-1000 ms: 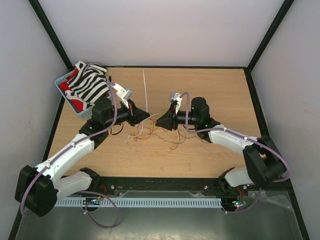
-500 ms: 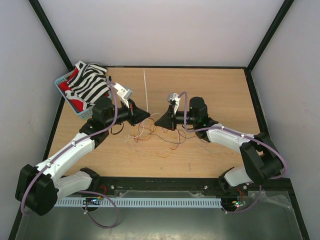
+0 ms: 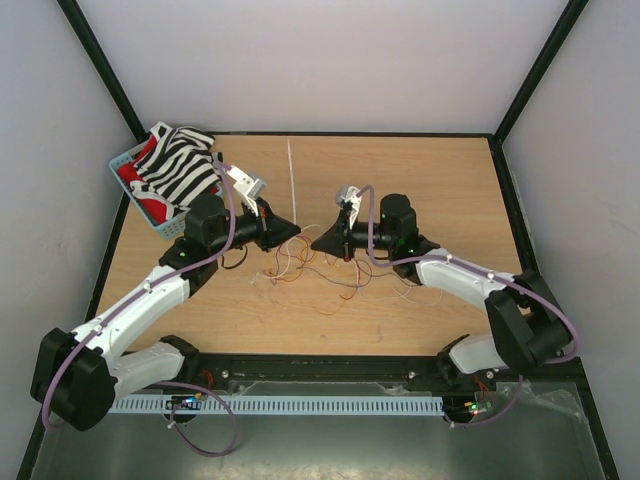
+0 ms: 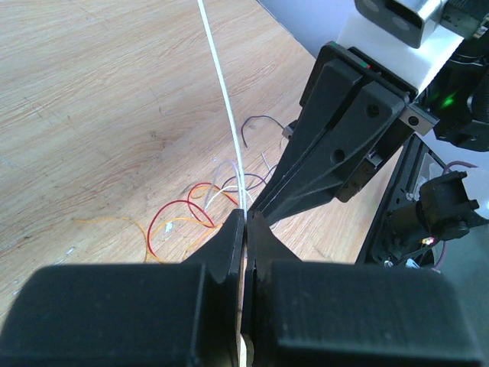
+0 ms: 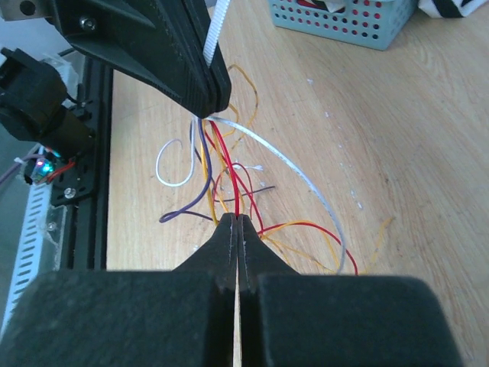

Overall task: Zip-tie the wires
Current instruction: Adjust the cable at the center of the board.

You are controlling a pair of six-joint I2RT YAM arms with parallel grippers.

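The wires (image 3: 312, 268) lie in a loose tangle of red, orange, dark and pale strands mid-table, between the two grippers. My left gripper (image 3: 296, 229) is shut on the zip tie (image 3: 291, 175), a thin white strip that runs from its tips toward the far edge. In the left wrist view the zip tie (image 4: 225, 99) leaves the closed left gripper (image 4: 246, 218) and runs away. My right gripper (image 3: 316, 243) faces the left one, tips almost touching. In the right wrist view the right gripper (image 5: 238, 220) is shut on red strands of the wires (image 5: 229, 172).
A blue basket (image 3: 128, 160) holding striped cloth (image 3: 180, 165) stands at the far left, behind the left arm; it also shows in the right wrist view (image 5: 344, 19). A black rail (image 3: 330, 368) runs along the near table edge.
My right gripper has closed, holding the wires. The left arm and the zip tie have stayed put.
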